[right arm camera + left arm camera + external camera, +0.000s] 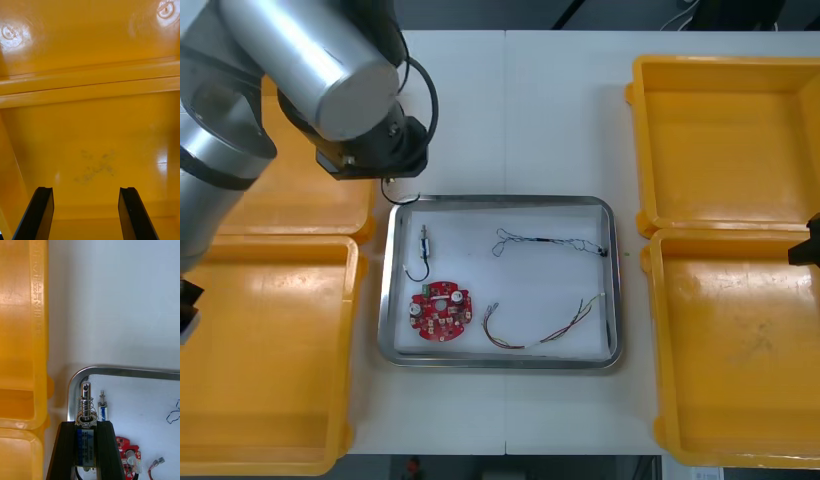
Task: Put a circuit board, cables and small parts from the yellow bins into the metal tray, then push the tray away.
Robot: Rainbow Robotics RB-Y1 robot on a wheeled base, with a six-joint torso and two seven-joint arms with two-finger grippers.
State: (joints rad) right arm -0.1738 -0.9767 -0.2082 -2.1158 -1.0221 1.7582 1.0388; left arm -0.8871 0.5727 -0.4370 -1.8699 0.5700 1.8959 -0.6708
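The left pincer (86, 425) is clamped on a small metal part with a coil spring and a blue label (86, 408). The part sits between the black fingers (67, 450), with its pin end sticking out past the fingertips. The pincer is at the far left corner of the shiny, white-floored metal tray (112, 371), which lies at the middle of the light table (510, 110). I cannot tell whether the held part touches the tray.

Inside the tray, a second small metal part (425, 240) with a thin black cable (420, 272) lies near that same corner. A round red circuit board (440, 310) sits toward the tray's near left corner. A twisted blue and white cable (545, 242) runs along its far side, and a red and yellow cable (540, 335) along its near side.

The right pincer (85, 191) hangs wide open and holds nothing. It is over the scuffed floor of the yellow plastic bin (740, 350) at the table's near right corner.
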